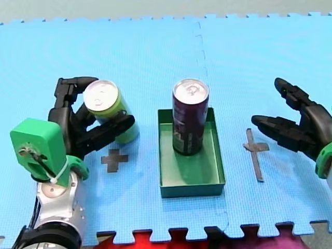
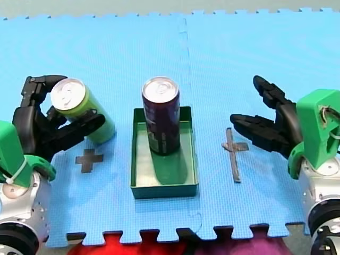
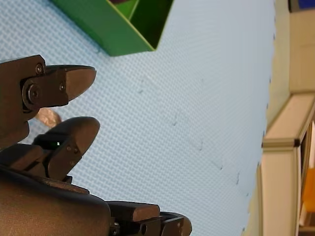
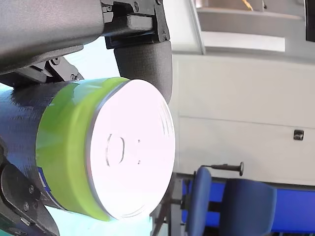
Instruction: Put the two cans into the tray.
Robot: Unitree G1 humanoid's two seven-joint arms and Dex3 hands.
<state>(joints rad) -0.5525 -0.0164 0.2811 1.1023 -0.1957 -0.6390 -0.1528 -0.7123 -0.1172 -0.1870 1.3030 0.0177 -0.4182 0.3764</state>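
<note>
Altogether two cans [image 1: 104, 96] [image 1: 189, 119], one tray [image 1: 192, 189]

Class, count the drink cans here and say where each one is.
2. The purple can stands upright in the green tray. The green can is tilted in the left hand's grasp, left of the tray. The right hand is right of the tray.

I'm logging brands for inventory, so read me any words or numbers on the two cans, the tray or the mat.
No text can be read.
Purple can, standing in the tray: pale print on its side, too blurred to read.
Green can, held by the left hand: no lettering legible.
Mat: two tape crosses, no writing.
Right hand, beside the right cross: no label.
</note>
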